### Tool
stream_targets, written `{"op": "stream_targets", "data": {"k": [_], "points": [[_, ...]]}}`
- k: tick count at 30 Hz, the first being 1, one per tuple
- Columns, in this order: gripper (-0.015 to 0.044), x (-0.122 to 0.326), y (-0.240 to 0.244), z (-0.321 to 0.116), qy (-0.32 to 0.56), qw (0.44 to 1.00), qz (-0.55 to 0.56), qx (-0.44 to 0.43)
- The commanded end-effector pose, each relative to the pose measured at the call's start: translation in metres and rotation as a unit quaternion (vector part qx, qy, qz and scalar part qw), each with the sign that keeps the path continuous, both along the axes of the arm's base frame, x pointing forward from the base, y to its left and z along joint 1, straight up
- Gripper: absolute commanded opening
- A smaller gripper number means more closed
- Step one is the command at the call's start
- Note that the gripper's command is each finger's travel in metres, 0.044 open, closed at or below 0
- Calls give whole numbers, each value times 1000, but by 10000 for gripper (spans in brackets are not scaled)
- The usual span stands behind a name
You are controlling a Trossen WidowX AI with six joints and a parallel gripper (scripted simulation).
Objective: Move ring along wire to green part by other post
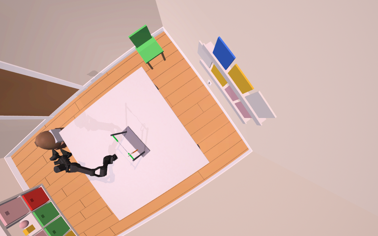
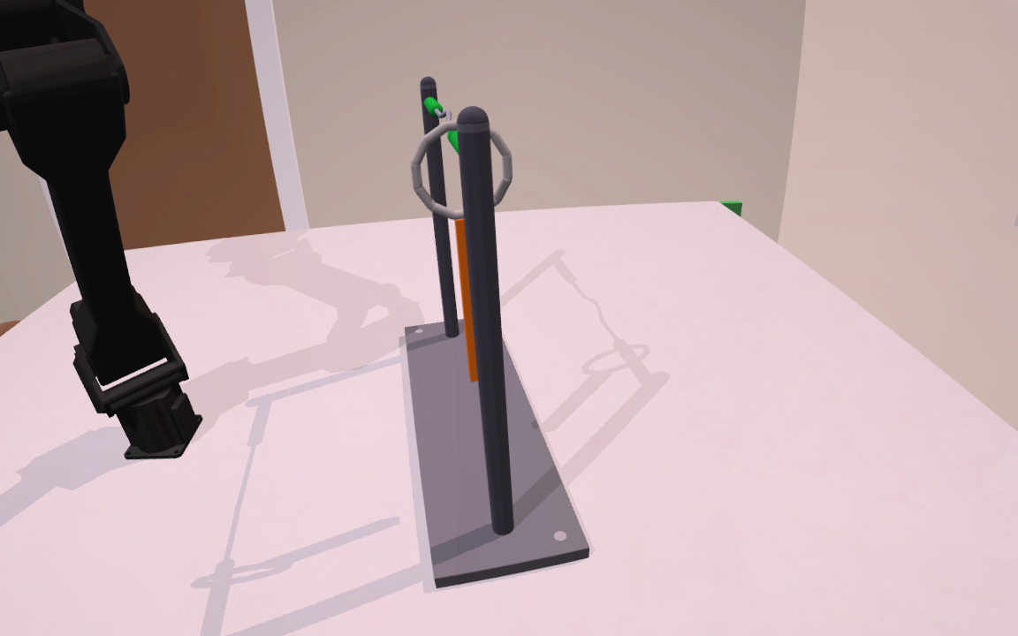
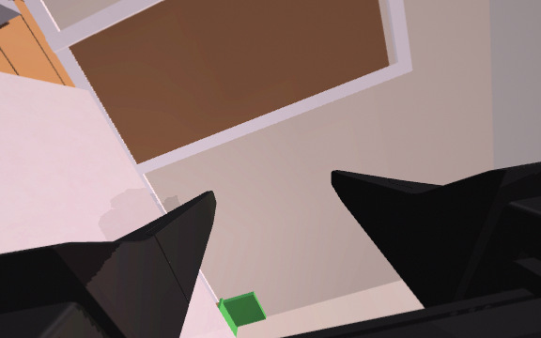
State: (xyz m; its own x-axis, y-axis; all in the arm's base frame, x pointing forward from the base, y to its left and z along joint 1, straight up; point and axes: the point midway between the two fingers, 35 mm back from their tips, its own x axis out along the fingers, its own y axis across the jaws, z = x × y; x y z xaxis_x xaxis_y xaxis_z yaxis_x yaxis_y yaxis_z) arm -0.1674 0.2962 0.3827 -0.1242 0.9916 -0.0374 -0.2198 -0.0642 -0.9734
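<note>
The grey ring point(image 2: 508, 166) hangs around the wire at the green part point(image 1: 131, 157) point(image 2: 454, 142) beside the near post point(image 1: 138, 155) point(image 2: 489, 355), toward that part's inner end. Its orange handle point(image 1: 135, 151) point(image 2: 466, 300) hangs down, partly behind this post in the exterior view. The thin grey wire point(image 1: 122, 146) runs to the other green part point(image 1: 115, 138) point(image 2: 433, 106) at the far post point(image 1: 119, 133) point(image 2: 446, 272). My gripper point(image 1: 59, 150) point(image 3: 273, 187) is open and empty, far to the left of the ring in the top view, touching nothing.
The posts stand on a grey base plate point(image 1: 134, 139) point(image 2: 489, 474) on the pale table point(image 1: 166, 164) point(image 2: 773, 474). The arm's base point(image 1: 112, 157) point(image 2: 156, 431) stands beside the stand. A brown rounded object point(image 1: 46, 140) lies close to the gripper in the top view.
</note>
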Motion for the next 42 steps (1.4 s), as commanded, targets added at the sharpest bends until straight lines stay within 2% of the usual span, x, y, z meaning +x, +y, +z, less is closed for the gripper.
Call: {"op": "stream_targets", "data": {"k": [1, 9, 27, 42], "points": [[374, 0, 0, 0, 1, 1000, 0, 0], [164, 8, 18, -5, 50, 999, -10, -7], [160, 139, 67, -7, 174, 972, -158, 11], [160, 271, 63, -9, 269, 918, -284, 57]]}}
